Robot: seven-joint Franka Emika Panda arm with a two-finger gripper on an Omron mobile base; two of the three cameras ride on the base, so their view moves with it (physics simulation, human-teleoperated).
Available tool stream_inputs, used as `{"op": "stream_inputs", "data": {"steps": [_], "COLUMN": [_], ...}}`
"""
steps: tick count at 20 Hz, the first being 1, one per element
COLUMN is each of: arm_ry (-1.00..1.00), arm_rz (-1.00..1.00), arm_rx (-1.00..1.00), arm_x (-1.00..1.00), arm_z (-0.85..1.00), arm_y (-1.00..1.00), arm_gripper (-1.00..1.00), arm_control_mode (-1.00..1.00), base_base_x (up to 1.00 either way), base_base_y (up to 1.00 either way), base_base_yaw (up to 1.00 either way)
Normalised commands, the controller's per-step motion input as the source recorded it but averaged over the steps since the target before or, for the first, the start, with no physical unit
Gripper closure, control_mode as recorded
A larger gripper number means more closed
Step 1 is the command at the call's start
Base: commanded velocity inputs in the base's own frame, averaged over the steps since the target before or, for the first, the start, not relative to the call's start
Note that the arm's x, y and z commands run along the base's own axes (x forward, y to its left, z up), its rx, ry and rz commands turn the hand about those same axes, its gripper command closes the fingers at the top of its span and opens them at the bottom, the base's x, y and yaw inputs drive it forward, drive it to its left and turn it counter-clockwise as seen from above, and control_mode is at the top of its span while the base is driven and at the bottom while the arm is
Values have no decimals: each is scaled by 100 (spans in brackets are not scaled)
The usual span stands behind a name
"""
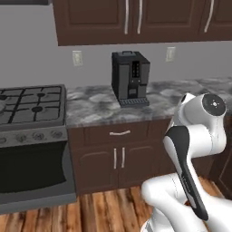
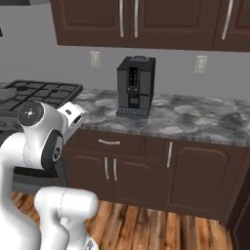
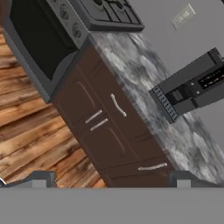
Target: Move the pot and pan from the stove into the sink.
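The stove (image 1: 31,106) stands at the left, its black grates (image 2: 44,93) showing no pot. At its left edge a light-grey rounded shape (image 2: 9,93) is cut off by the frame; it may be the pan. The pot and the sink are out of view. My gripper (image 3: 111,179) is open, its two dark fingertips (image 3: 41,177) far apart with nothing between them. It hangs in front of the lower cabinets and looks at the stove's front (image 3: 35,39) and the counter. The arm is folded up close to the base.
A black coffee machine (image 1: 130,79) stands on the marbled counter (image 1: 90,106) to the right of the stove. Dark wood cabinets (image 2: 112,166) run below and above. The floor (image 3: 30,131) is wooden planks.
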Motion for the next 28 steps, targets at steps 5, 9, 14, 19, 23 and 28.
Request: {"op": "stream_inputs", "data": {"steps": [5,9,14,19,23,28], "arm_ry": [0,0,0,0,0,0], "arm_rz": [0,0,0,0,0,0], "arm_rx": [0,0,0,0,0,0], "arm_x": [0,0,0,0,0,0], "arm_z": [0,0,0,0,0,0], "arm_y": [0,0,0,0,0,0], "arm_gripper": [-100,-100,-100,-100,-100,-100], "arm_control_mode": [100,100,100,100,100,100], "base_base_x": [5,5,4,5,2,0], "base_base_y": [100,100,100,100,97,72], "base_base_yaw": [0,0,-1,-1,-2,-1]}}
